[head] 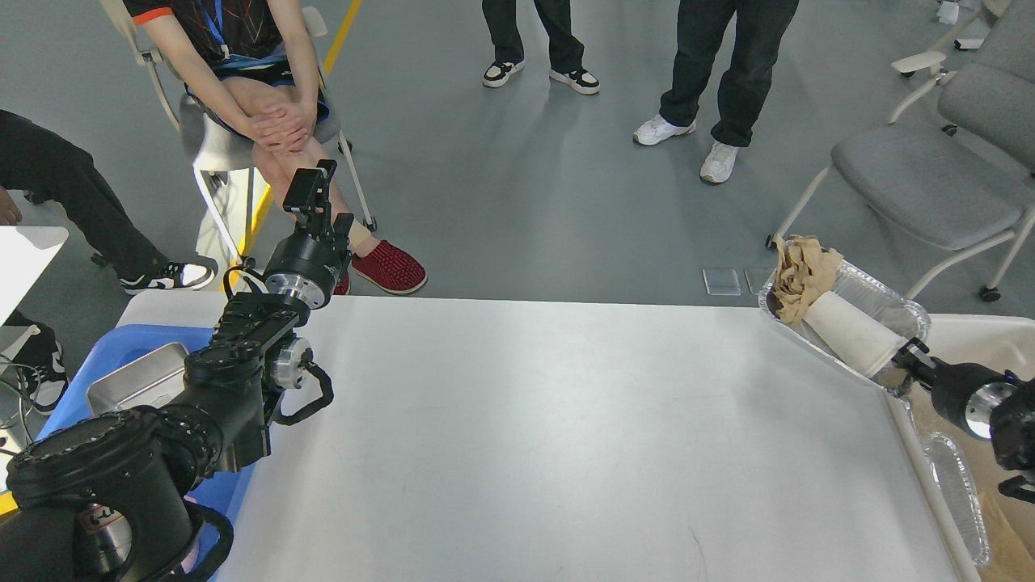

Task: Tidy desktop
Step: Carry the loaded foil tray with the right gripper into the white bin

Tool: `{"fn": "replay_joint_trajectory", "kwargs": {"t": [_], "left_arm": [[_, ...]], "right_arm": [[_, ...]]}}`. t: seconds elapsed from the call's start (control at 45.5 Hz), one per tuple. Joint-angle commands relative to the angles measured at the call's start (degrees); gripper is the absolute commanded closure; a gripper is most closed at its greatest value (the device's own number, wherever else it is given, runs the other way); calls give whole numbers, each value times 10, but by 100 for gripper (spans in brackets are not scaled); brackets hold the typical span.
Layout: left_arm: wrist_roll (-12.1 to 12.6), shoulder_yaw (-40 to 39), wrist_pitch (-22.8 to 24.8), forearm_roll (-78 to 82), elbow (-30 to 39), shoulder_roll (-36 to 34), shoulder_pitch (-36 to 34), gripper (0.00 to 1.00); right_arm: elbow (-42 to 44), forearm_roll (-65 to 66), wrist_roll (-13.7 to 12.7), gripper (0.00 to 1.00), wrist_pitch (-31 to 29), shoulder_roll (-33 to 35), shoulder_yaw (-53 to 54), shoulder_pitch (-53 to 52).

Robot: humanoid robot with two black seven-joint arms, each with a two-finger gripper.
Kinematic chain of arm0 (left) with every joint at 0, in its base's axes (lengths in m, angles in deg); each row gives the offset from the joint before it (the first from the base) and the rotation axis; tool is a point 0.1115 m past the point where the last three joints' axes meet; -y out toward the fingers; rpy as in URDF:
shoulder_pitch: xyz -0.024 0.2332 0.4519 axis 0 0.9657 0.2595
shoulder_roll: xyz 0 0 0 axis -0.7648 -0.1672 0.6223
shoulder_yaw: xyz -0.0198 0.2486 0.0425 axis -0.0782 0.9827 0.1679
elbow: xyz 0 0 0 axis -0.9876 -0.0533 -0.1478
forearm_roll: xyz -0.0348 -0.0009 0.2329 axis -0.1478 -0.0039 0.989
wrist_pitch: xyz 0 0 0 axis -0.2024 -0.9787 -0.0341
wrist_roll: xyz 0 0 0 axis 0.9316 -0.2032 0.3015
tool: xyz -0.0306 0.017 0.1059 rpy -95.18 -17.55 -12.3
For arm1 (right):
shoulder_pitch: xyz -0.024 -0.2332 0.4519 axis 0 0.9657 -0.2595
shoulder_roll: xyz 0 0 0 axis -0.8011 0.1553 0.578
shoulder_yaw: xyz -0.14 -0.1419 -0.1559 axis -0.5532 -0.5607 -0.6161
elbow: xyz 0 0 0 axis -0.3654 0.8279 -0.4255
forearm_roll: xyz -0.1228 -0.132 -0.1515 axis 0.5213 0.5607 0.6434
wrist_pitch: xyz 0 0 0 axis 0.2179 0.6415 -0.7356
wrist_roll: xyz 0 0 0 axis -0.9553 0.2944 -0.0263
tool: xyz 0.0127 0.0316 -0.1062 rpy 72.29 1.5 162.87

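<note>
The right gripper (912,353) clamps a foil tray (893,301) — crumpled brown paper (800,275) and a white cup (849,331) inside — over the white table (517,436)'s right edge. Left gripper (314,187) hangs released, off the far-left corner.

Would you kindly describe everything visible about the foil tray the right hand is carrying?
The foil tray is a shiny, ribbed aluminium container, rectangular with rounded corners and a rolled rim. It is tilted, off the desktop's right edge and partly over the bin. The right hand grips its near end. Inside lie a white paper cup on its side and crumpled brown paper at the far end.
</note>
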Motion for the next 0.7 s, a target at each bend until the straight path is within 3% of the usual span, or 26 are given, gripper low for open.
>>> {"fn": "replay_joint_trajectory", "kwargs": {"t": [0.0,0.285,0.439,0.549,0.637,0.681], "left_arm": [[0,0,0,-1,0,0,-2,4],[0,0,-2,-1,-1,6,-3,4],[0,0,-2,-1,0,7,-3,4],[0,0,-2,-1,-1,8,-3,4],[0,0,-2,-1,0,8,-3,4],[0,0,-3,-1,0,8,-3,4]], "right_arm": [[1,-1,-8,100,0,27,41,27],[4,-26,-34,100,-1,51,105,91],[4,-68,-69,99,0,55,107,124],[5,-94,-87,82,3,55,106,139],[5,-108,-88,73,5,54,107,152],[5,-114,-88,63,8,52,107,156]]}}
